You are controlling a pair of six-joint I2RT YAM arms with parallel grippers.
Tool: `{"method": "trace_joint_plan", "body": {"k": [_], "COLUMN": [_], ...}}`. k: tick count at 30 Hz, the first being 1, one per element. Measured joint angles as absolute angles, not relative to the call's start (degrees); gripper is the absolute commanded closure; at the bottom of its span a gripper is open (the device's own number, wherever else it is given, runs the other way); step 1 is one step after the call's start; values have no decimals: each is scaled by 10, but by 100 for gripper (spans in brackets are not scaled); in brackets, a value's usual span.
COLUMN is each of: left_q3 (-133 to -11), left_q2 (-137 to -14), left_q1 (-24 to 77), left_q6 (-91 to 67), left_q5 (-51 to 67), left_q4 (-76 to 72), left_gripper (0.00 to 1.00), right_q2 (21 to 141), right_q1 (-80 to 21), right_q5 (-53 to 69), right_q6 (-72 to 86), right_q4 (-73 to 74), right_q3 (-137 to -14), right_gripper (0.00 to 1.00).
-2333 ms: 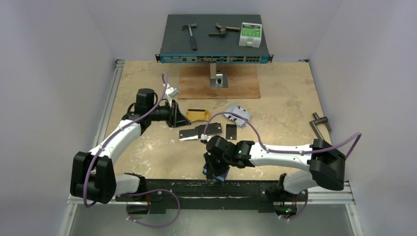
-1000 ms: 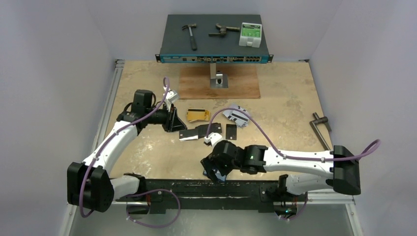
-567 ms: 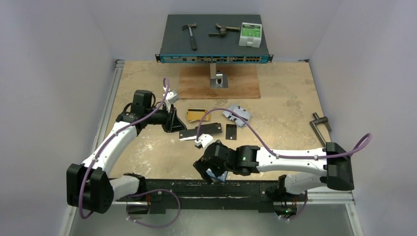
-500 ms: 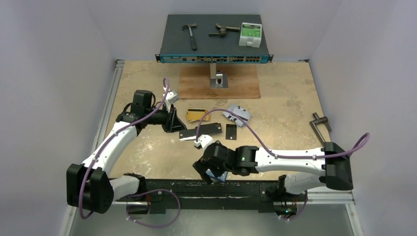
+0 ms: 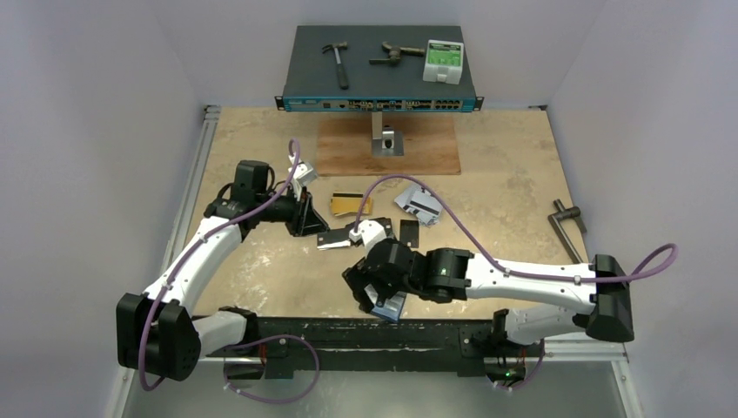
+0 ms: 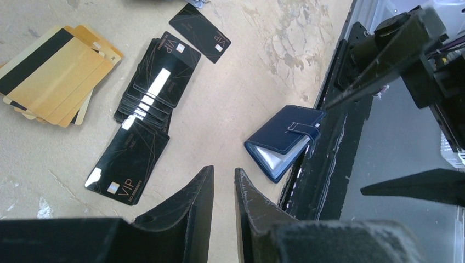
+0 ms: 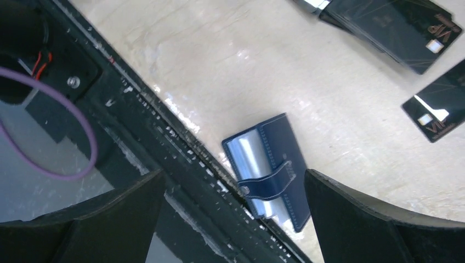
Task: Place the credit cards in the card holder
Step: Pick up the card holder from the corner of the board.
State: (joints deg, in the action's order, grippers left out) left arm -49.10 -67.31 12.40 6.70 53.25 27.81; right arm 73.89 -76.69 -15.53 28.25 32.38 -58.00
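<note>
Showed plainly from both wrists, half-hidden from above, the navy card holder (image 7: 277, 148) against the black front rail (image 7: 126, 109), sleeve contents unclear, loose credit cards (image 6: 156, 82) farther from that rail, right gripper (image 7: 234, 181) spread wide, left gripper (image 6: 224, 175) narrowly parted, empty.

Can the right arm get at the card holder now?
Probably yes: the open right claw hangs over the card holder, nothing between, though the black rail beside it may crowd a finger.

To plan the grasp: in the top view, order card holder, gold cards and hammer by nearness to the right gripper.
1. card holder, under the right gripper, near edge.
2. gold cards, mid-table.
3. hammer, far back, on the switch.
</note>
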Motion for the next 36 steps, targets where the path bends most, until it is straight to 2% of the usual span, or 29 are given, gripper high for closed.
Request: {"method": "trace_joint_plan", "body": {"k": [4, 9, 20, 26, 30, 36], "left_q3": [-491, -491, -491, -491, -491, -491], "left_q2": [-671, -669, -668, -668, -668, -668], "left_q1": [124, 124, 124, 124, 124, 124], "left_q6": [71, 72, 80, 81, 81, 81], "left_q5": [532, 532, 526, 524, 524, 524], "left_q4": [282, 284, 288, 289, 289, 290], "left_gripper": [80, 80, 80, 80, 80, 80], "right_q2": [716, 747, 795, 882, 897, 896], "right_q1": [-728, -717, -788, -846, -854, -854], "right_q5": [-134, -93, -86, -152, -189, -227], "right_q6": [274, 265, 282, 301, 325, 357], "right_q4": [284, 255, 212, 218, 219, 241], "right_q3": [-540, -479, -459, -482, -493, -493], "right_gripper": [1, 1, 1, 1, 10, 17]}}
